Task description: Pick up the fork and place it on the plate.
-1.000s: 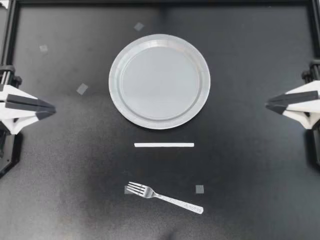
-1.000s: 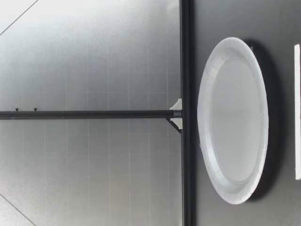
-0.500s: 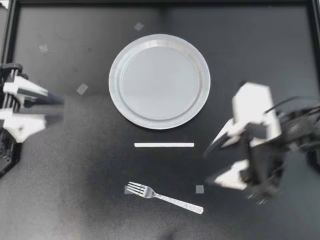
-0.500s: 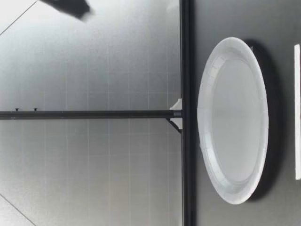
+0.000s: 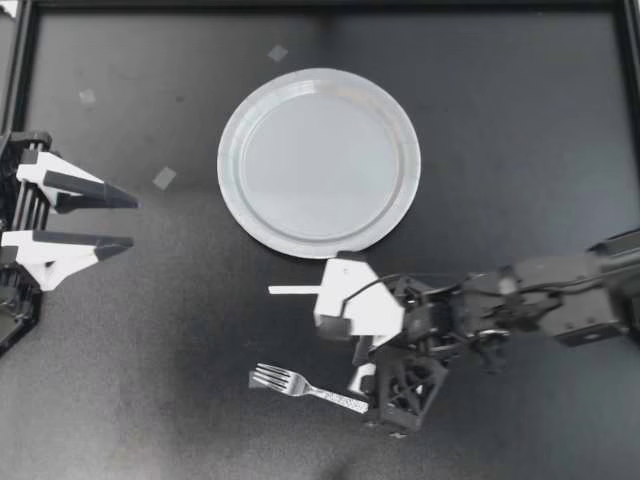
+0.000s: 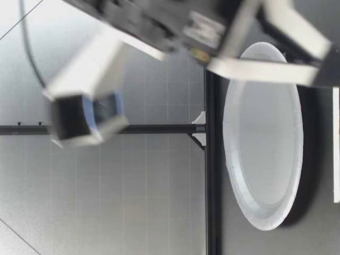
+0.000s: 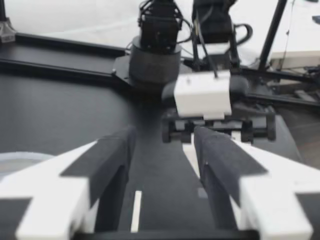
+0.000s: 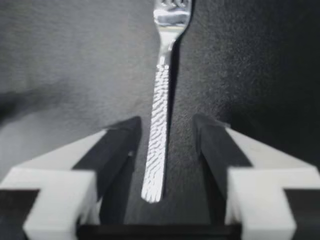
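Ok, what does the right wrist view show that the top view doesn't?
Only the right wrist view: the fork's handle end lies between my right gripper's open fingers, apparently touching neither. Only the top view: the plate, the white strip beside it, and my left gripper, open near the table's edge. Both: the fork lying flat on the black table, tines pointing away from my right gripper.
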`<state>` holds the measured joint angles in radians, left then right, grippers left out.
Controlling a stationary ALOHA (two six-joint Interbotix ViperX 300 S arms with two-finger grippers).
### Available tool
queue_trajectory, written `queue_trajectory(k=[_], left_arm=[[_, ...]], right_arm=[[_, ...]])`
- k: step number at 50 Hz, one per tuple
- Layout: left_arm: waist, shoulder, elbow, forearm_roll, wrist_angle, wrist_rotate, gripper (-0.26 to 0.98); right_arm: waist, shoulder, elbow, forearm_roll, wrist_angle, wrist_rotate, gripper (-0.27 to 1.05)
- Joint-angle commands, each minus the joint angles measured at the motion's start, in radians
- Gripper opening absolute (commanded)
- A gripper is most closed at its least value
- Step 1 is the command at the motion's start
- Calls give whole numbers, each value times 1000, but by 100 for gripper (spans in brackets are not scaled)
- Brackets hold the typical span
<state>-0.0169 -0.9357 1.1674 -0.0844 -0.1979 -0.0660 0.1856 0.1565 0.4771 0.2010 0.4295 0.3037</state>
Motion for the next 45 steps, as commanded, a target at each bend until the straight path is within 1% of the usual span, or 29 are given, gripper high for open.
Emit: queue_trajectory(k=[1, 13, 21, 38, 45], left_arm=[[-3, 8, -8, 3, -9, 2, 51], [-2, 8, 20, 3, -21, 3, 51], [-2, 6, 29, 3, -49, 3, 51], [-3, 6, 34, 5, -51, 21, 51], [-3, 6, 35, 5, -51, 23, 51]], right_arm=[[5, 6, -54, 2, 20, 0, 50], [8, 107, -126, -2, 35, 26, 49], [8, 143, -179, -6, 91, 29, 49], [28, 199, -235, -8, 100, 34, 49], [29, 202, -241, -9, 100, 34, 49]])
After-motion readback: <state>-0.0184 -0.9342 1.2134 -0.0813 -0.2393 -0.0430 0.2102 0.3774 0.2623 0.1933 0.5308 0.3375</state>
